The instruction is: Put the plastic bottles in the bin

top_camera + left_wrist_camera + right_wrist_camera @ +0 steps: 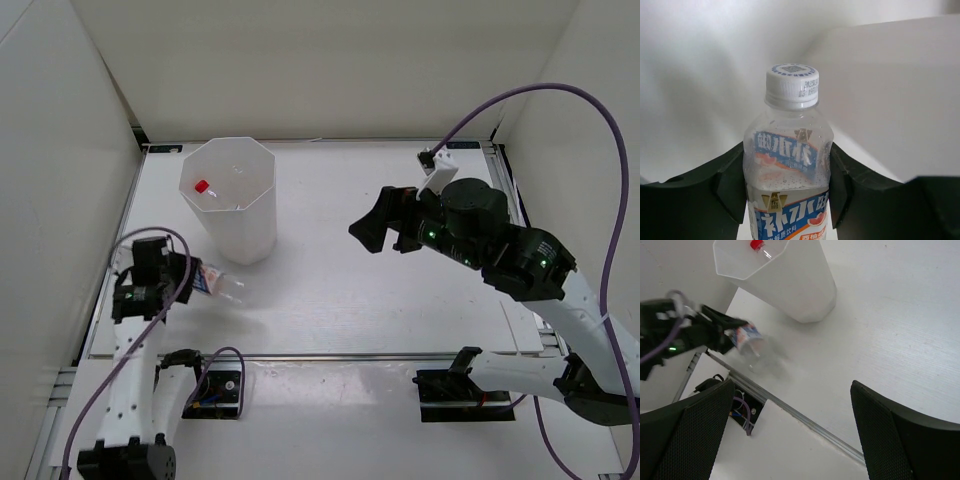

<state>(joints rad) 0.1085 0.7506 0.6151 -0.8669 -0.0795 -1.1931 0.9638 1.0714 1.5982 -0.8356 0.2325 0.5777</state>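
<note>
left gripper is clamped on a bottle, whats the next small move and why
Probably lift the left gripper straight up. It is shut on the blue-white labelled bottle, which is held low, beside the bin and well below its rim, so it likely needs height before swinging over the opening.

White links (125, 400), black joints (480, 225), purple cables (560, 87), black right pincer (790, 390).
</note>
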